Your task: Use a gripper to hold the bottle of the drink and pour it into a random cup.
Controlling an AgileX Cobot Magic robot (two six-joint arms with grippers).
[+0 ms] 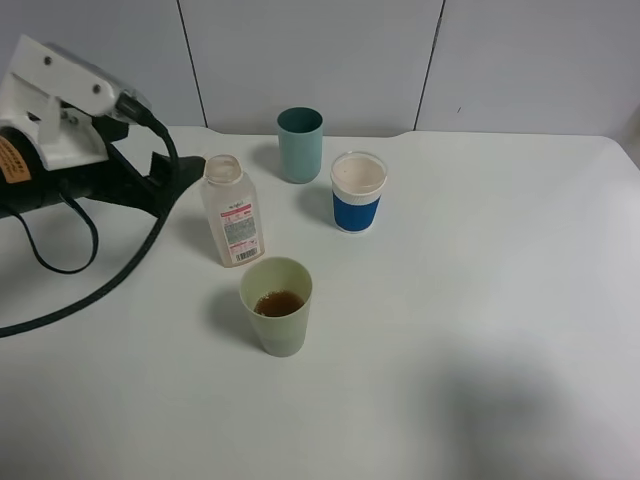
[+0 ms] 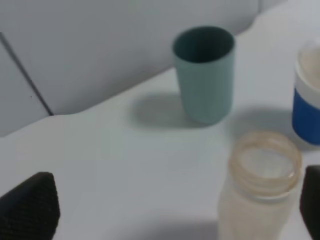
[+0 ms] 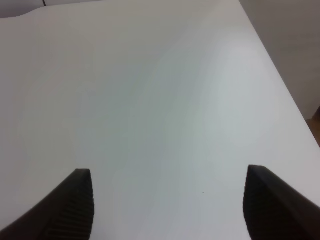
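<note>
The bottle of the drink [image 1: 232, 212] stands upright on the white table, uncapped, and no brown liquid shows inside it. In front of it stands the pale yellow-green cup [image 1: 276, 305] with brown liquid at its bottom. My left gripper [image 1: 182, 185] comes in from the left at the bottle's neck height, open. In the left wrist view the left gripper [image 2: 170, 210] has its jaws spread wide, and the bottle [image 2: 260, 192] stands close to one finger [image 2: 312, 200]; I cannot tell whether they touch. The right gripper [image 3: 167, 200] is open over bare table and is outside the exterior high view.
A teal tumbler [image 1: 300, 144] stands behind the bottle near the wall. To its right is a white cup with a blue band [image 1: 358, 192]. The left gripper's thick black cable [image 1: 110, 280] loops over the table's left side. The table's right edge [image 3: 280, 75] drops off.
</note>
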